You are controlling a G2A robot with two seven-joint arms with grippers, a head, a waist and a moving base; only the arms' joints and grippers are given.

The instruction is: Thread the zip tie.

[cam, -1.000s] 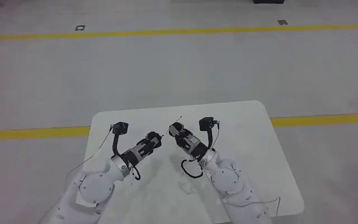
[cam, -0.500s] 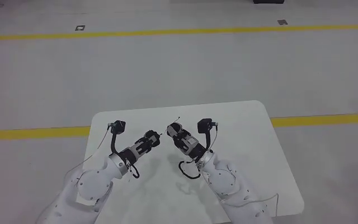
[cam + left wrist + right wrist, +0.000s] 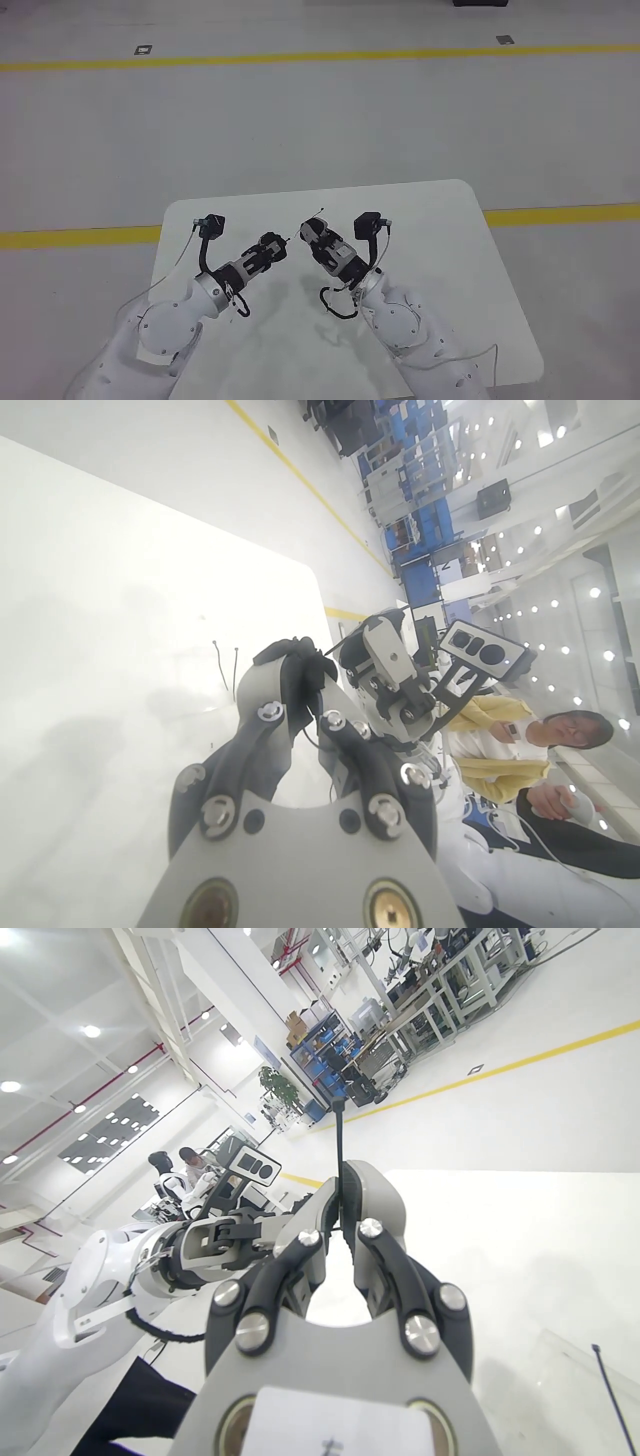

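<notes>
Both arms have stayed almost still. Over the white rounded table's 11 o'clock, the right gripper pinches the thin black plastic zip tie, head outward. The left gripper is closed at its 9 o'clock. The tie is likely light, springy and slippery, so hold it near the end.

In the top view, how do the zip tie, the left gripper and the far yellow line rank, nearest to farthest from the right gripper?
1. Zip tie, held in the right gripper itself.
2. Left gripper, just beside it over the table.
3. Far yellow line, on the floor beyond the table.
</notes>
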